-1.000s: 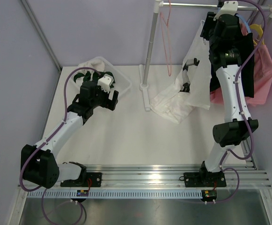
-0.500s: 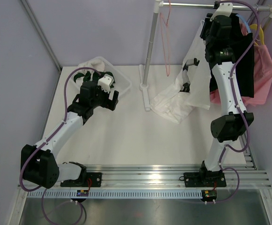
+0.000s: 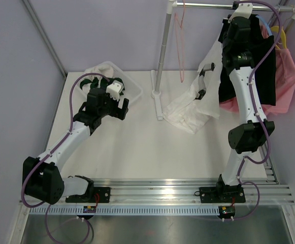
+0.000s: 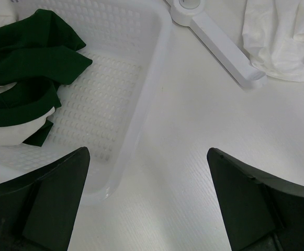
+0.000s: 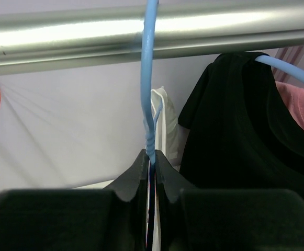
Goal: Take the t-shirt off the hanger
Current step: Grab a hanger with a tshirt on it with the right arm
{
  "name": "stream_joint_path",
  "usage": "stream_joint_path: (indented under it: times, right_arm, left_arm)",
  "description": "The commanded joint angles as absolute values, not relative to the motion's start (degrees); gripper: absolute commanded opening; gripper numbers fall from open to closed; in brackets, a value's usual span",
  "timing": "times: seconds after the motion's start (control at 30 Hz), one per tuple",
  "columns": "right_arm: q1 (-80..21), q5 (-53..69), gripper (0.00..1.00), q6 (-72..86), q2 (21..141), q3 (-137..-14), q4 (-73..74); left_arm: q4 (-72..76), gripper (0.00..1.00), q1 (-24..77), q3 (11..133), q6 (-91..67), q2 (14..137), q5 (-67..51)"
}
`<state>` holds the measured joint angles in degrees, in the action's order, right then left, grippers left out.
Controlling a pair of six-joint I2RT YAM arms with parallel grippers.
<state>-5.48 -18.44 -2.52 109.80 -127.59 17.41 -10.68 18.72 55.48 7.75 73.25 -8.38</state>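
Left gripper (image 4: 147,175): fingers spread wide, nothing between them; it hovers low over the table (image 3: 137,147).
Under and left of that hand: the white basket (image 4: 141,110), its rim just below the fingers, with green and white clothes (image 4: 31,57) lying inside.
Right gripper (image 5: 150,157): raised high, fingers pinched narrow on the neck of the blue hanger (image 5: 149,78), just under its hook.
Directly above the right hand: the hook loops over the metal rail (image 5: 63,36), so the hanger is not lifted off.
White t-shirt (image 3: 195,104): it hangs below and behind the right hand; its upper part is up by the hanger, and its lower part trails down and lies bunched on the table.
Right of the right hand: a black t-shirt (image 5: 230,157) on its own hanger, with a pink garment (image 5: 298,110) beyond it.
Far left of the right hand: an empty pink hanger (image 3: 180,40) on the same rail.
Done so far: the hanger is gripped, and that looks like all.
Left to do: probably everything that matters. The shirt must be slid or pulled free of the hanger, and the left hand is well apart from it.
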Motion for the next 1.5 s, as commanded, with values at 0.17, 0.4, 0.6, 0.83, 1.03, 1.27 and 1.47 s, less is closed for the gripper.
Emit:
stream_joint_path:
  times: [0.17,0.4,0.6,0.83,1.03,1.27,1.47]
  right_arm:
    - [-5.1,-19.95,0.0,-2.64,105.65,-124.28,9.85]
    - [-5.18,-19.51,0.0,-2.46,104.59,-124.71,10.46]
    - [-5.19,-15.91,0.0,-0.62,103.36,-125.42,10.98]
    - [-5.27,-13.53,0.0,-0.35,102.13,-128.41,13.89]
    - [-5.27,-11.7,0.0,1.32,100.64,-129.64,14.76]
    - [-5.27,-8.62,0.0,1.14,97.13,-126.92,13.98]
    - [-5.27,-5.19,0.0,2.81,93.44,-123.76,16.34]
  left_arm:
    - [-8.61,0.99,19.25,57.57,8.88,72.86,-9.05]
    - [-9.05,0.99,19.42,57.74,8.88,72.69,-9.05]
    - [-9.05,0.99,19.51,57.57,8.96,72.07,-8.79]
    - [-8.79,0.99,19.69,57.04,9.05,71.01,-8.79]
    - [-8.7,0.99,19.6,57.13,9.32,71.45,-8.53]
    - [-8.7,0.99,19.77,57.13,9.58,71.63,-8.26]
    - [-8.7,0.99,19.77,57.04,9.67,71.28,-8.17]
